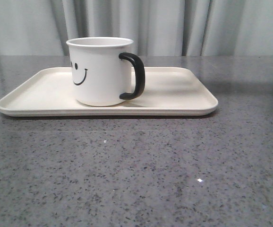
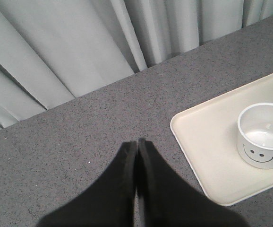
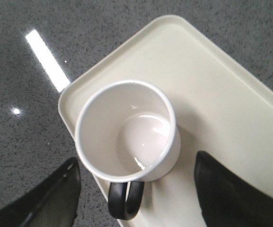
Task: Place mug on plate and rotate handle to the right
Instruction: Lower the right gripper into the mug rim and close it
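Note:
The white mug (image 1: 98, 71) with the black smiley face stands upright on the left half of the cream plate (image 1: 174, 90). Its black handle (image 1: 134, 75) points to the right. No gripper shows in the front view. In the right wrist view my right gripper (image 3: 136, 161) hangs open over the mug (image 3: 127, 132), one finger on either side of the handle (image 3: 125, 201), touching nothing. The plate (image 3: 212, 94) lies under them. My left gripper (image 2: 137, 142) is shut on nothing, over bare table beside the plate (image 2: 207, 142), apart from the mug (image 2: 262, 137).
The plate rests on a grey speckled tabletop (image 1: 136, 179). Grey curtains (image 1: 174, 23) hang behind the table's far edge. A bright strip of light reflects off the table (image 3: 46, 59) beside the plate's corner.

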`<move>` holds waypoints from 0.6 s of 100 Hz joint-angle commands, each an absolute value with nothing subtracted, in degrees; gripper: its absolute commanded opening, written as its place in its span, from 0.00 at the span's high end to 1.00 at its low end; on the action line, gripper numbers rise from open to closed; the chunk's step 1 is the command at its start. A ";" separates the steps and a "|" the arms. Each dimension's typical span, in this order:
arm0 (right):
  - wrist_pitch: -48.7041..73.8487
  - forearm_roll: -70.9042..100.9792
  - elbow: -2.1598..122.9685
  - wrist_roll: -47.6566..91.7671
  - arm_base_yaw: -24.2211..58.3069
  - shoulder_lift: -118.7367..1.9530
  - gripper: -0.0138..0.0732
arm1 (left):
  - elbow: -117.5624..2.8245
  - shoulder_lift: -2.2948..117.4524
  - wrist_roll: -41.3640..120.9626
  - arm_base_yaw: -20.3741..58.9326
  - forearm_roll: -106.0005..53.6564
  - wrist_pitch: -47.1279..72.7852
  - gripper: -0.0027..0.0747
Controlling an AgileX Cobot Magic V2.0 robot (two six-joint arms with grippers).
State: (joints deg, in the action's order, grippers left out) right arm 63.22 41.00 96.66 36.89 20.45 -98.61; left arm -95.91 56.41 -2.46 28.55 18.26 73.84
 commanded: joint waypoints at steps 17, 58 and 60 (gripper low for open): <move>62.53 47.30 98.55 37.15 20.45 -101.50 0.25 | -96.98 55.97 -3.11 28.94 19.32 72.39 0.99; 59.90 49.65 98.55 37.15 20.51 -105.96 0.25 | -96.98 55.97 -3.11 28.94 19.32 72.39 0.99; 59.77 50.02 98.55 37.15 20.51 -106.07 0.25 | -96.98 55.97 -3.11 28.94 19.32 72.39 0.99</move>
